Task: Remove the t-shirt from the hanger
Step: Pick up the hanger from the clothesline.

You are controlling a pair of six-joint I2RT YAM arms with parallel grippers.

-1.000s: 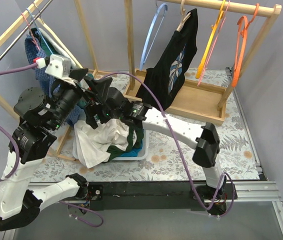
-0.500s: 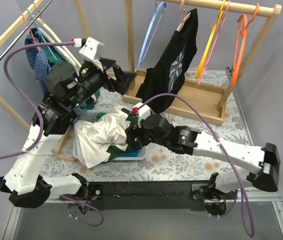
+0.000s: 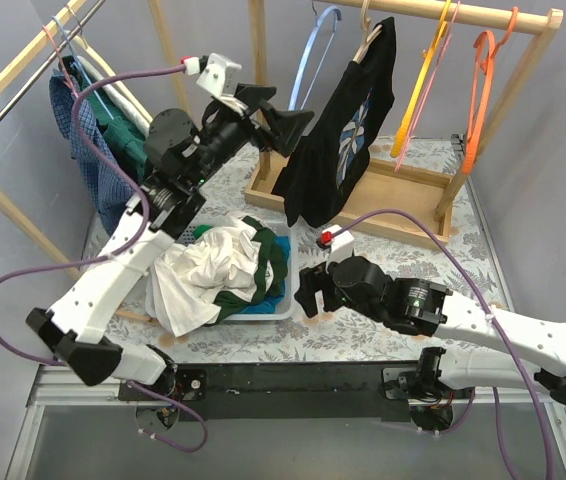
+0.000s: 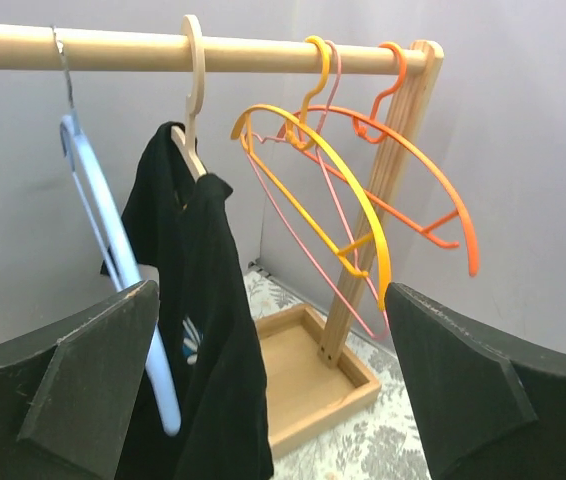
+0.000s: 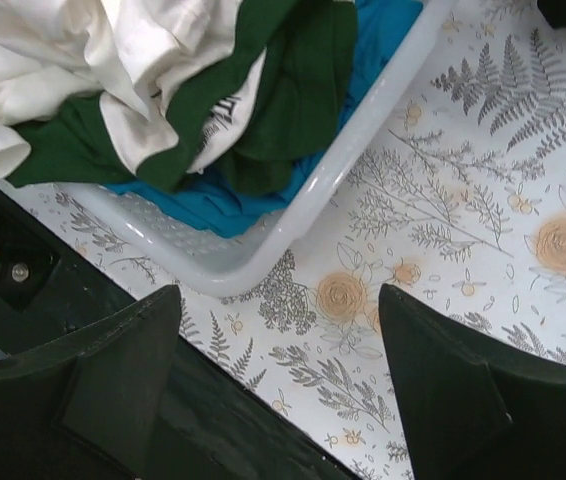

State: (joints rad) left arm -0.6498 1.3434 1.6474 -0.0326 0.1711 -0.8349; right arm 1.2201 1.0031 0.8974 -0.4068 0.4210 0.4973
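Observation:
A black t-shirt (image 3: 341, 130) with a pale print hangs on a beige hanger (image 3: 366, 38) from the wooden rail (image 3: 463, 14). In the left wrist view the t-shirt (image 4: 208, 330) hangs just ahead, left of centre, on the hanger (image 4: 192, 95). My left gripper (image 3: 285, 120) is open and empty, raised just left of the shirt; its jaws stand wide (image 4: 273, 400). My right gripper (image 3: 308, 290) is open and empty, low over the table by the basket's right corner (image 5: 278, 390).
A white basket (image 3: 285, 300) holds white, green and blue clothes (image 3: 218, 265). Blue (image 3: 303, 60), yellow (image 3: 425, 75), pink and orange (image 3: 481, 85) hangers hang empty on the rail. The rack's wooden base tray (image 3: 403, 205) lies behind. A second rack with clothes (image 3: 88, 110) stands at left.
My left arm swung right toward the black t-shirt. My right arm pulled back from the basket and dropped low toward the table's front.

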